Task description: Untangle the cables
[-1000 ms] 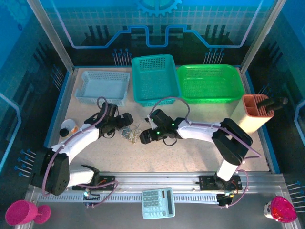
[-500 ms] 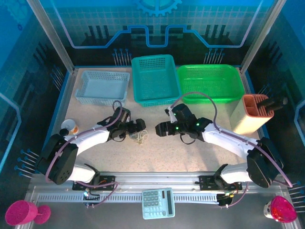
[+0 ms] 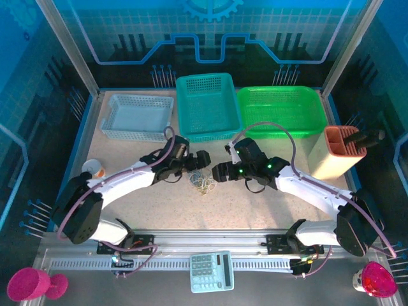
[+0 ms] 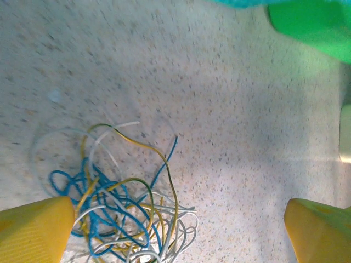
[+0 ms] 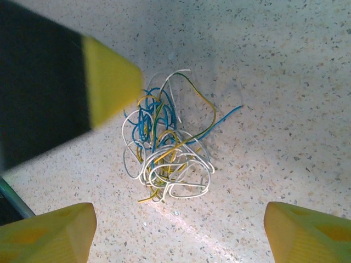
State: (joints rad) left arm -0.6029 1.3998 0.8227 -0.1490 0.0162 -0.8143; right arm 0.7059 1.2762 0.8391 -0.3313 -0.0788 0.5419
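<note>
Top view: cables (image 3: 203, 182) sit bunched on the table (image 3: 255, 207) between left gripper (image 3: 201, 159) and right gripper (image 3: 217, 172). Left wrist: jaws wide apart, empty. Right wrist: jaws parted over the knot, empty. Risk: pinching several strands together would likely tighten the tangle.

Three baskets (image 3: 204, 77), two arms (image 3: 121, 185), one cable tangle (image 3: 204, 183).

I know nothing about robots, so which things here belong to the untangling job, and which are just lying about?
Job: tangled cables.
Lying about: pale blue basket, teal basket, green basket, calculator, orange holder, pink goblet.
</note>
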